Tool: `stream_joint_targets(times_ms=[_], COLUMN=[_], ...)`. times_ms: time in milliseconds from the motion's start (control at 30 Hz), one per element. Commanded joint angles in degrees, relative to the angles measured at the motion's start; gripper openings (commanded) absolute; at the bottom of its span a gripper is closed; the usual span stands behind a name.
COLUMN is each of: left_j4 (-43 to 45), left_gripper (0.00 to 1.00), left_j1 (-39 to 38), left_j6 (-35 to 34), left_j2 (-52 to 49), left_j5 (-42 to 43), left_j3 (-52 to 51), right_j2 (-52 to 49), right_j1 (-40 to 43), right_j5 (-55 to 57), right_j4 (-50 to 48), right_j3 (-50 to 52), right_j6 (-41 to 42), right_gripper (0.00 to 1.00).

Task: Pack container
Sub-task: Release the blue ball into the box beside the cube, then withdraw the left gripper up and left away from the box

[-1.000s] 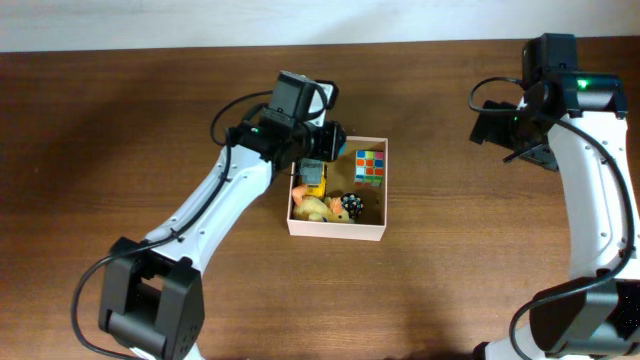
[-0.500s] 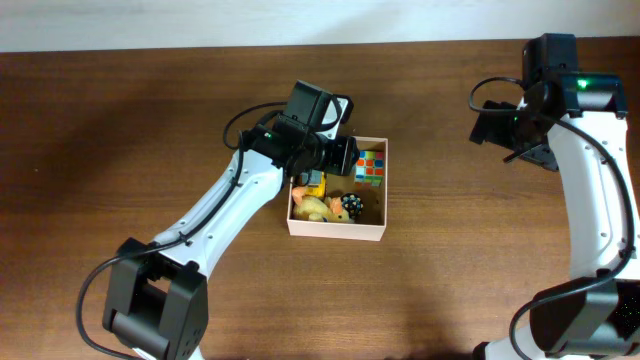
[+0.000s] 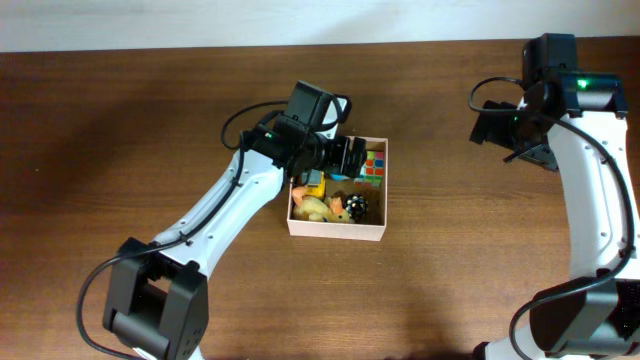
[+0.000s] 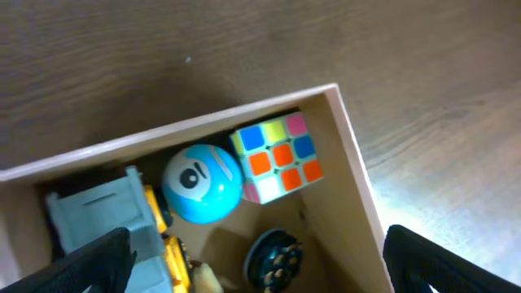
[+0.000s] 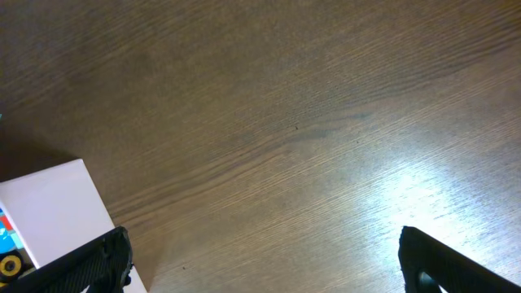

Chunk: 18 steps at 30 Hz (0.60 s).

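Container (image 3: 337, 231) sits on the desk (image 3: 120, 150), already holding toys. The left tool (image 3: 350, 160) hovers over its far half, spread wide and empty. The blue ball (image 4: 201, 183) lies inside it beside the colour cube (image 4: 278, 156), so the release looks done. Next it should rise straight clear. The right tool (image 5: 262, 262), also wide and empty, hangs well right of the container.

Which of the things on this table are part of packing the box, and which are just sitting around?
Part of the job: box, puzzle cube, blue ball, black spotted ball, grey and yellow toy, pale yellow toy, left claw open above the box.

Just there: right claw, open over the bare table, holding nothing. No loose toys show outside the box.
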<state>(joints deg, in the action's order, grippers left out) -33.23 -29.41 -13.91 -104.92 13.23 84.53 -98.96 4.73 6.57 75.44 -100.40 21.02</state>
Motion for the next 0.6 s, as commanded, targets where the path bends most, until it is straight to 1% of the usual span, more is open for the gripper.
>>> stream_joint_targets(times_ms=[0,100,233,367,467,567], left_j4=[-0.7,-3.15,-8.55,-12.74,-16.37,-19.69], left_gripper=[0.99,0.99,0.99,0.99,0.99,0.99], left_j1=[2.25,4.9,9.49,14.03,17.38,20.39], left_j6=[0.72,0.72,0.72,0.68,0.68,0.68], left_j2=[-0.11,1.73,5.53,9.88,12.37,13.2], left_j5=[-2.16,-4.31,-12.46,-19.71,-22.58,-22.77], left_j3=[3.89,7.21,11.28,12.17,12.17,12.17], right_j2=[0.2,0.17,0.17,0.17,0.17,0.17], right_j1=[-0.15,-0.15,-0.15,-0.15,-0.15,-0.15], right_j5=[0.11,0.13,0.13,0.13,0.13,0.13], right_j4=[0.0,0.02,0.02,0.0,0.0,0.0], right_j3=[-0.74,-0.74,-0.74,-0.74,-0.74,-0.74], right_j6=[0.5,0.5,0.5,0.5,0.5,0.5], right_gripper=[0.99,0.99,0.99,0.99,0.99,0.99])
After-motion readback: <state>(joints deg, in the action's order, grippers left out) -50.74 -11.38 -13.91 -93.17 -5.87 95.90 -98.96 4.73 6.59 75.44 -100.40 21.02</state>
